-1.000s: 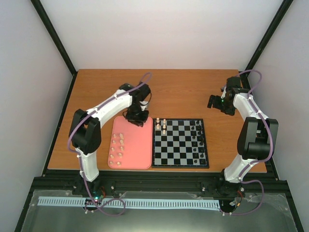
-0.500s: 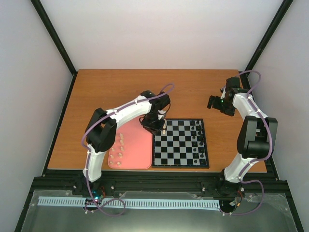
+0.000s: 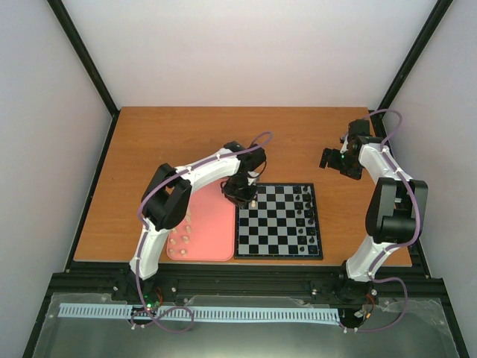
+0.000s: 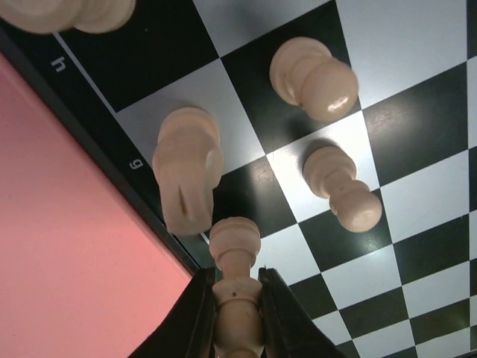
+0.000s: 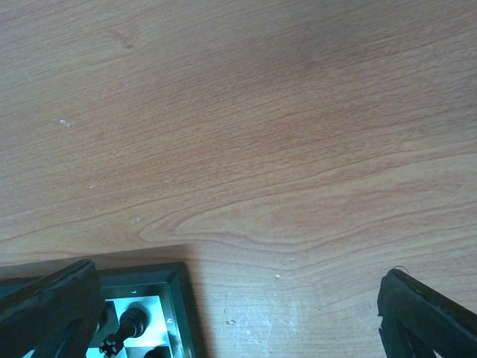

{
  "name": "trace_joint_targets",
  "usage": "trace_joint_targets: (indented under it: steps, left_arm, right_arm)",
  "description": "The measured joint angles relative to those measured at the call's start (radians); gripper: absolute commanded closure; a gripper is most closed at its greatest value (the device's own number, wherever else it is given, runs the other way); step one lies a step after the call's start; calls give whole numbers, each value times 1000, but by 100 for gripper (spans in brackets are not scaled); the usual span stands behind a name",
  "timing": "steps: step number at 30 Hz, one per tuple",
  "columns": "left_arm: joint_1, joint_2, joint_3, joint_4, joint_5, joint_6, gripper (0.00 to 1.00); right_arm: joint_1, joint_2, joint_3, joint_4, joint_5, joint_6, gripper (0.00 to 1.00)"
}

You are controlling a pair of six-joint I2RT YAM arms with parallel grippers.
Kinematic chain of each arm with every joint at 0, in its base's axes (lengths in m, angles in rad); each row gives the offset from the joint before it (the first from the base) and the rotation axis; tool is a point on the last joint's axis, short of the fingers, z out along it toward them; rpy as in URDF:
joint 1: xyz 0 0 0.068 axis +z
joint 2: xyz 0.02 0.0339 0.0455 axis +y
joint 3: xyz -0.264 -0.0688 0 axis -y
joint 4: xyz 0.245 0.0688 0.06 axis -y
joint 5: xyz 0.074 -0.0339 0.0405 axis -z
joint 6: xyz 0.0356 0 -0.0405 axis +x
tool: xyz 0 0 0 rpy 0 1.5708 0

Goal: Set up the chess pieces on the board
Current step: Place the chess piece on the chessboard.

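My left gripper (image 3: 242,192) hangs over the far left corner of the board (image 3: 277,256). In the left wrist view it (image 4: 237,280) is shut on a cream-white chess piece (image 4: 237,298), held upright just above the board's left edge squares. Close by on the board (image 4: 417,45) stand a cream knight (image 4: 186,175) and two cream pawns (image 4: 313,68) (image 4: 343,186). Several more cream pieces (image 3: 179,237) lie on the pink tray (image 3: 212,224). My right gripper (image 3: 333,159) is open and empty over bare table beyond the board's far right corner.
Black pieces (image 3: 304,216) stand along the board's right side; one (image 5: 123,328) shows in the right wrist view beside the board's corner (image 5: 179,298). The pink tray (image 4: 67,246) butts against the board's left edge. Wooden table (image 3: 164,142) stretches behind both.
My left arm has swung right from the tray's far end to the board's far left corner, carrying the cream piece. The right arm has not moved.
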Motion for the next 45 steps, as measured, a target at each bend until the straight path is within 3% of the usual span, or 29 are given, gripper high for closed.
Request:
trace_joint_targets:
  steps: [22,45]
  left_arm:
    - [0,28,34,10,0,1,96]
    - [0,32,33,10,-7,17,80]
  right_arm:
    - [0,7,1,0,0,0,0]
    - [0,7,1,0,-2,0,0]
